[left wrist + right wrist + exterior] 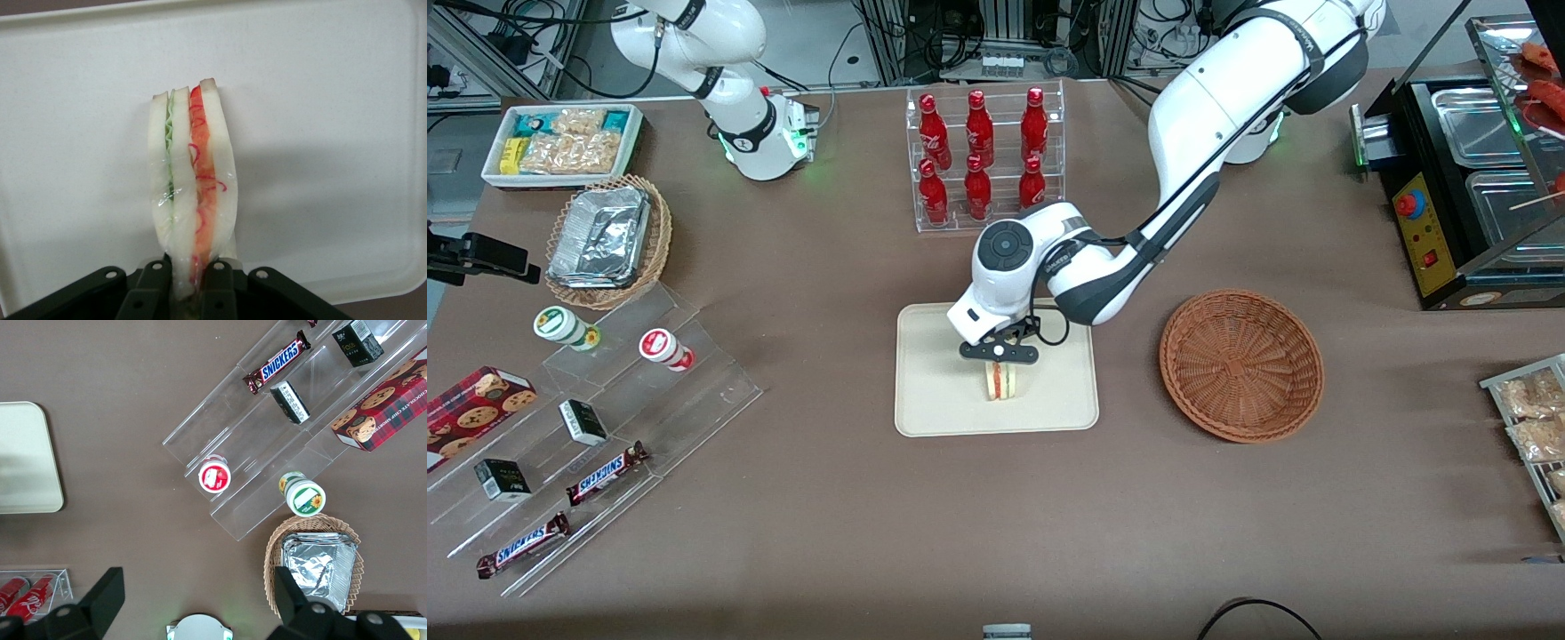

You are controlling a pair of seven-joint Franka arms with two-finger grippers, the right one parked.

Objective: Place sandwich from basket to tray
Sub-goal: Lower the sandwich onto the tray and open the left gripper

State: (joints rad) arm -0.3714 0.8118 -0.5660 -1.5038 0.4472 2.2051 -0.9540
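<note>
The smooth cream tray lay beside the round woven wicker basket. Over the tray, the gripper was clamped on the clear-wrapped sandwich, a white bread wedge with green and orange-red layers, its long axis running away from the fingers

A robot lab staged as a snack shop. Cable-strewn equipment racks stand farther from the camera than the gripper. Toward the parked arm's end, candy bars fill display steps.
</note>
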